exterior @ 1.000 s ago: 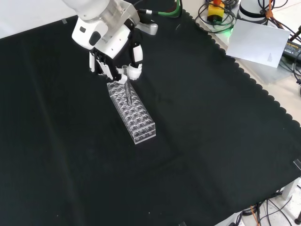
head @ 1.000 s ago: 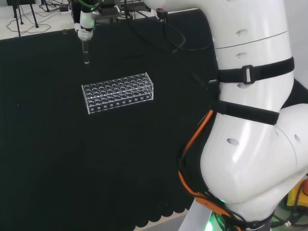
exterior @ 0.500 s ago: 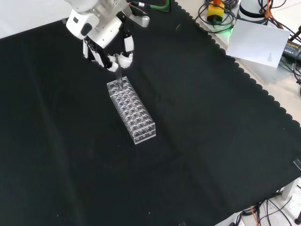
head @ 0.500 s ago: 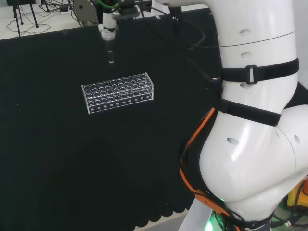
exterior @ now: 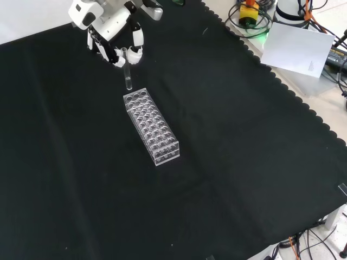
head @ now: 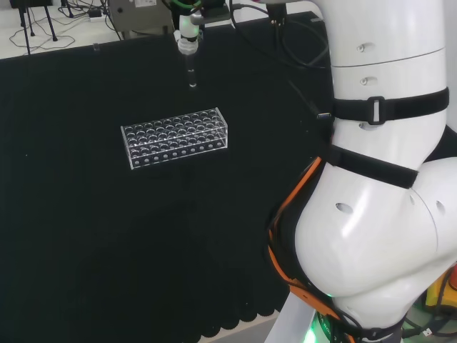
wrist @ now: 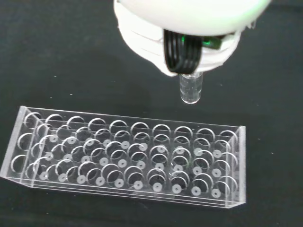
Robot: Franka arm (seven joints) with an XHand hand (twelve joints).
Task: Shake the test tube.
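Observation:
The hand (exterior: pixel 111 40) holds a clear test tube (exterior: pixel 128 77) upright in the air, its fingers curled round the tube's top. In the front view the tube hangs just beyond the far end of the clear plastic rack (exterior: pixel 151 125). The head view puts the hand (head: pixel 189 28) and tube (head: pixel 191 71) high above the cloth, to the right of the rack's (head: pixel 176 137) middle. In the wrist view the tube's rounded end (wrist: pixel 191 90) pokes out under the white palm (wrist: pixel 189 28), apart from the rack (wrist: pixel 128 156), whose holes look empty.
The arm's big white links (head: pixel 378 179) stand at the right of the head view. Past the cloth's scalloped edge in the front view lie a white sheet (exterior: pixel 301 49), cables and a yellow-topped device (exterior: pixel 248 13).
The hand has carried the tube to the right in the head view, and farther off and higher in the front view. The rack has stayed where it was.

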